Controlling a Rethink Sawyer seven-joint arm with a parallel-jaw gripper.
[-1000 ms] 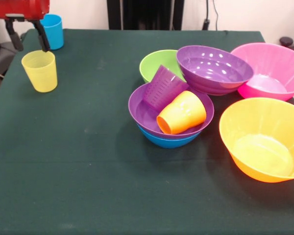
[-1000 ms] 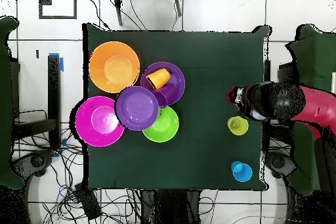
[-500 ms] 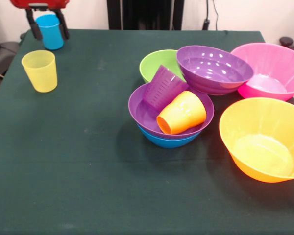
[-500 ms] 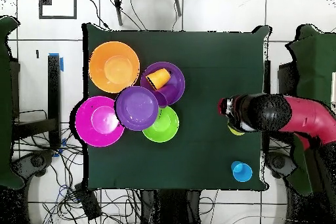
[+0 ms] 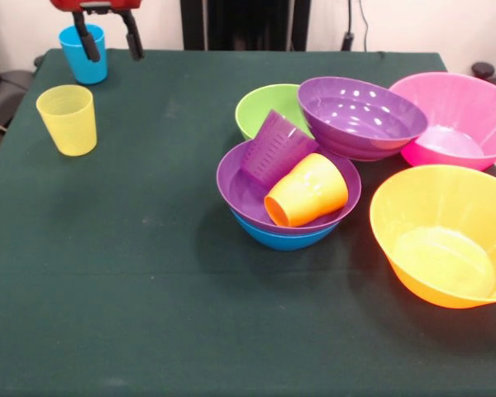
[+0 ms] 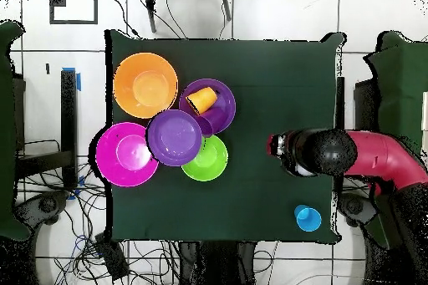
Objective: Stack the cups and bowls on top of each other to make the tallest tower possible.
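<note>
My gripper (image 5: 109, 41) hangs open and empty at the table's far left, its fingers (image 5: 88, 43) just right of the upright blue cup (image 5: 83, 55). The yellow cup (image 5: 68, 121) stands upright nearer the front of it. The tower (image 5: 288, 217) is a purple bowl nested in a blue bowl (image 5: 285, 239). A purple cup (image 5: 276, 149) and an orange cup (image 5: 307, 192) lie tilted inside it. In the overhead view the arm's end (image 6: 288, 153) hides the yellow cup; the blue cup (image 6: 308, 218) shows.
A green bowl (image 5: 264, 106) sits behind the tower, and a second purple bowl (image 5: 360, 117) leans across it towards the pink bowl (image 5: 459, 116). An orange bowl (image 5: 446, 240) stands at the front right. A broad stretch of green cloth (image 5: 132, 273) lies left of the bowls.
The gripper has moved from over the yellow cup, past the blue cup, rightwards along the far edge in the front view. It stayed open and empty; no cup or bowl moved.
</note>
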